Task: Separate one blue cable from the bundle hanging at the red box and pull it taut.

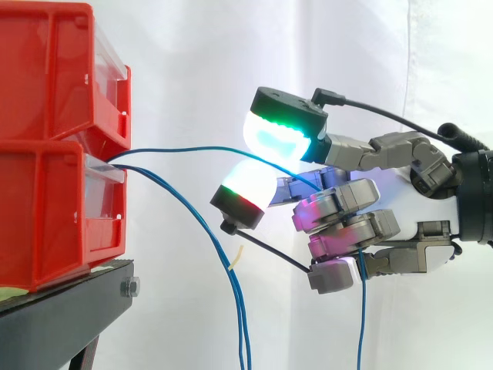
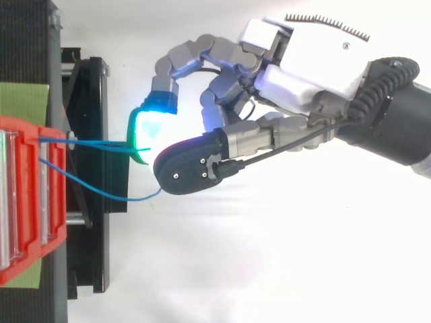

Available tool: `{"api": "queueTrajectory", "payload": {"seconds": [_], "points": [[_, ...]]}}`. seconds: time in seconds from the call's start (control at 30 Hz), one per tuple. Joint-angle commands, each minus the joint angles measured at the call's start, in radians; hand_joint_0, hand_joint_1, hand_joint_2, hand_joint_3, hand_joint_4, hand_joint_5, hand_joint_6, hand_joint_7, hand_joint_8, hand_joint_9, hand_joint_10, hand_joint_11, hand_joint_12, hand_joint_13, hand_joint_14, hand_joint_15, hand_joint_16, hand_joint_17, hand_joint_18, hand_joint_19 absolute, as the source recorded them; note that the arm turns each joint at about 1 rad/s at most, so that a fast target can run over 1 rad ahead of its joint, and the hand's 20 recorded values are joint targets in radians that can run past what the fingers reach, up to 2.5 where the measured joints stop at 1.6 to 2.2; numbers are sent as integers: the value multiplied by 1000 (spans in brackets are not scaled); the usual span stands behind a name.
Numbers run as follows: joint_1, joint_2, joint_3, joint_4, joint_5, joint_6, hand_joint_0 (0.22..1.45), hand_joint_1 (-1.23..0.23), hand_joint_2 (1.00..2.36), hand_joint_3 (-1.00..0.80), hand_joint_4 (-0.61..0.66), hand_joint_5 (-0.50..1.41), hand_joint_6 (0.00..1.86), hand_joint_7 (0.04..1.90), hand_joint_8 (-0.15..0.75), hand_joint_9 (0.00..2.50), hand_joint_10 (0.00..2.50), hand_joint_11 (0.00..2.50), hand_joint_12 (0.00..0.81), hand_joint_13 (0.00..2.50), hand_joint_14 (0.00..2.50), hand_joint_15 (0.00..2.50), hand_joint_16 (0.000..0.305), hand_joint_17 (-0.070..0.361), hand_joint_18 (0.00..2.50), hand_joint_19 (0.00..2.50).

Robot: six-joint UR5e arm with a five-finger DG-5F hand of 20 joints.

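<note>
fingers (image 1: 285, 131) of the grey robot hand (image 2: 310, 67) curl round one thin blue cable (image 1: 200, 149), which runs level from the stacked red plastic box (image 1: 46, 208) to the hand, slightly bowed; tightening it likely means drawing away from the box. other blue strands (image 1: 241, 324) hang beneath.

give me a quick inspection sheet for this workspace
surface: black stand, green sheet under the bins
job's things: two stacked red bins, blue cable bundle coming from their front
clutter: short pale strand beside the bundle
hand: fingers curled round one blue cable
cables: that cable runs from bins to hand, slightly bowed, its tail hanging below; the rest hang loose
surroundings: white curtain
</note>
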State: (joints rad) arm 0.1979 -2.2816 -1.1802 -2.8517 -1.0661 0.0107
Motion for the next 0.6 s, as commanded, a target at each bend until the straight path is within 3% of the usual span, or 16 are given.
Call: {"api": "queueTrajectory", "payload": {"seconds": [0.0, 0.17, 0.37, 0.57], "points": [[1, -1, 1, 0, 0, 0, 658, -769, 1010, -383, 43, -165, 954, 1033, 253, 1112, 1131, 1382, 284, 1256, 1370, 1521, 47, 107, 1146, 1186], [1, 1, 1, 0, 0, 0, 665, -773, 1020, -238, -3, -156, 965, 1073, 252, 1132, 1132, 1405, 293, 1267, 1359, 1539, 47, 107, 1147, 1191], [3, -1, 1, 0, 0, 0, 645, -745, 1009, -397, 47, -161, 958, 996, 251, 1124, 1119, 1413, 289, 1259, 1366, 1535, 48, 108, 1143, 1193], [3, -1, 1, 0, 0, 0, 656, -782, 1024, -153, -12, -141, 968, 1103, 263, 1148, 1110, 1427, 291, 1264, 1354, 1537, 47, 105, 1139, 1193]]}}
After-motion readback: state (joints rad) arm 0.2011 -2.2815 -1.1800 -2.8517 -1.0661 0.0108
